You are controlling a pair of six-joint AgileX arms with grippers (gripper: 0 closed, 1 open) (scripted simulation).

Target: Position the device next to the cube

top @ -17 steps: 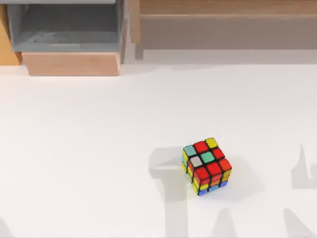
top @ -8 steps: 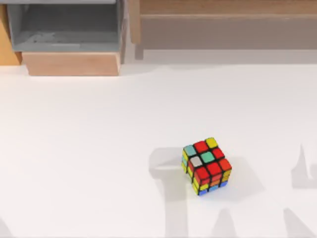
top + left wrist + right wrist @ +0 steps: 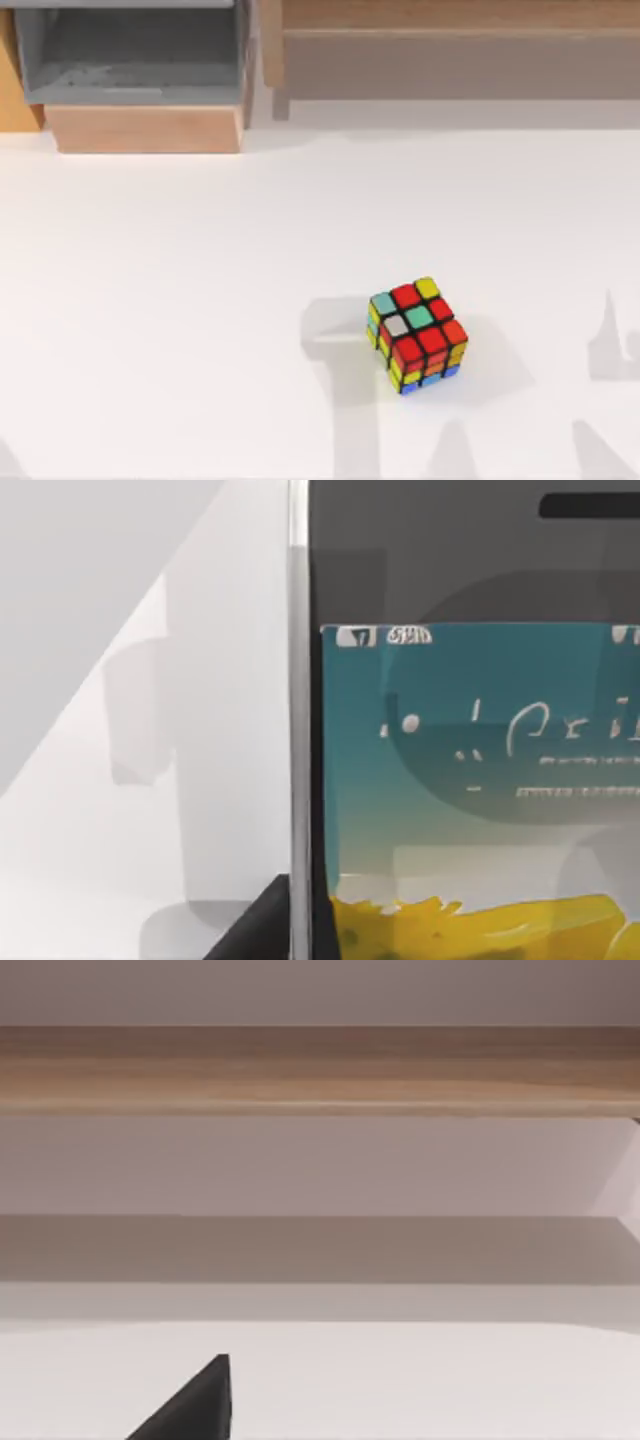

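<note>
cube seen right of centre, near side of the table | device filmed close under the left wrist | fingers' state cannot be told | risk: cube knocked if device is set down too close

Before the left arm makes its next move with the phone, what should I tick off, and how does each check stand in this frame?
1. Cube resting on the white table, right of centre: ok.
2. Bare table beside the cube for the phone: ok.
3. Phone close under the left wrist camera, screen lit: ok.
4. Left jaws closed on the phone: cannot tell.
5. Phone lifted or lying flat: cannot tell.
6. Phone next to the cube in the top view: not ok.
</note>
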